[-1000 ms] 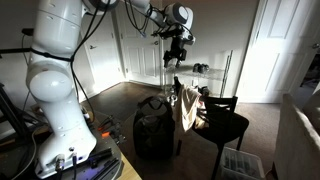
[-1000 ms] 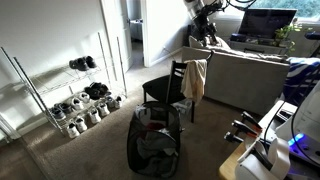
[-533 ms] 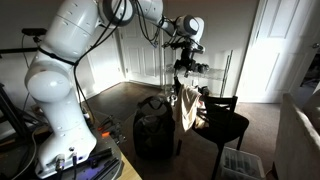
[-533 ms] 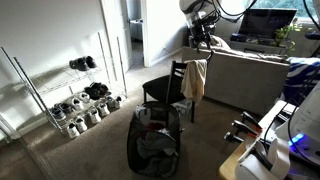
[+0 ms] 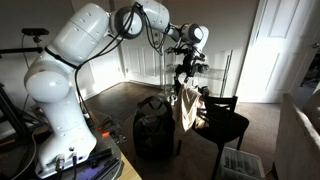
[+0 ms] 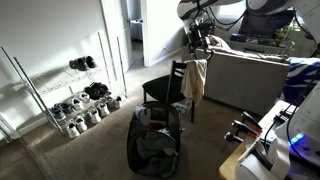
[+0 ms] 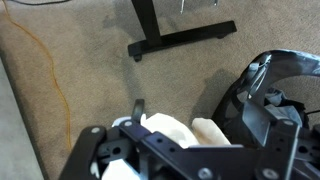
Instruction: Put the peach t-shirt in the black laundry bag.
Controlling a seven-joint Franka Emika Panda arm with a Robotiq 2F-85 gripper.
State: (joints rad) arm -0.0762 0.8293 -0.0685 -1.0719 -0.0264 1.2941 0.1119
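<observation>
The gripper (image 5: 184,78) is seen poised just above the back of the chair (image 5: 230,126) — in the wrist view its jaws are spread wide and nothing is gripped. The peach t-shirt (image 5: 186,108) is draped over that chair back, directly beneath the tool. The black laundry bag (image 5: 152,132) is stood upright on the carpet (image 6: 60,155) just beside the chair — apart from the shirt.

The peach t-shirt (image 5: 186,108) hangs limp, draped over the back of the black chair (image 5: 230,126); the black laundry bag (image 5: 152,132) stands upright just beside that chair, handles up.
</observation>
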